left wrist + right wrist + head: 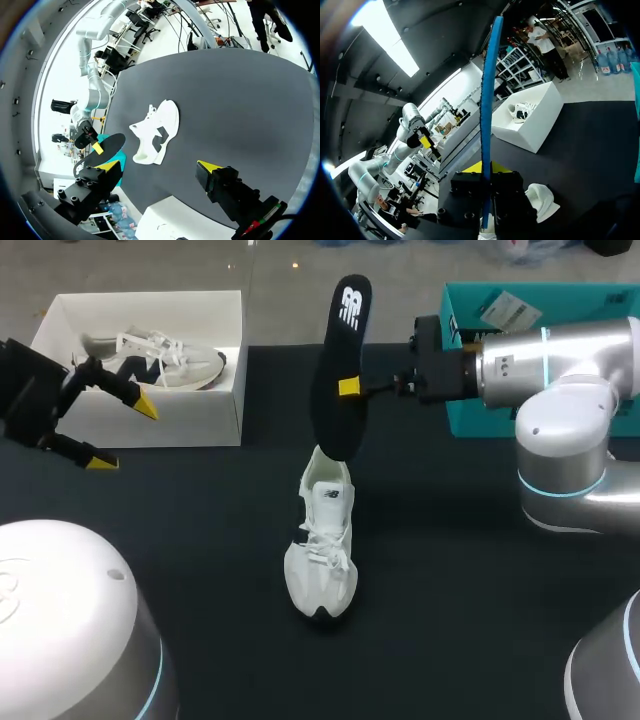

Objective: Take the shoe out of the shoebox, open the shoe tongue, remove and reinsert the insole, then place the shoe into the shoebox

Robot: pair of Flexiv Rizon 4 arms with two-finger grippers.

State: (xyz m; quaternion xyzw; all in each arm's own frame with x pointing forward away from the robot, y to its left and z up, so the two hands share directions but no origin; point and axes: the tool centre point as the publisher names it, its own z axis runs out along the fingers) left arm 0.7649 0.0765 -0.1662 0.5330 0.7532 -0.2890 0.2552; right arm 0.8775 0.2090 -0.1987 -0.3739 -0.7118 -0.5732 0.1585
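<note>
A white shoe (322, 558) lies on the black table with its toe toward the front; it also shows ahead of my left gripper (156, 131) and below my right one (541, 199). Above its heel opening a black insole (338, 380) stands upright, its lower end just over the shoe. My right gripper (348, 388) is shut on the insole's edge from the right. In the right wrist view the insole (487, 115) runs edge-on as a blue strip between the fingers of the right gripper (485, 171). My left gripper (120, 432) hangs open and empty in front of the white shoebox (150, 425).
The white shoebox at the back left holds a second white shoe (160, 358). A teal box (500, 360) stands at the back right, behind my right arm. Bare black tabletop (460, 620) spreads around the shoe.
</note>
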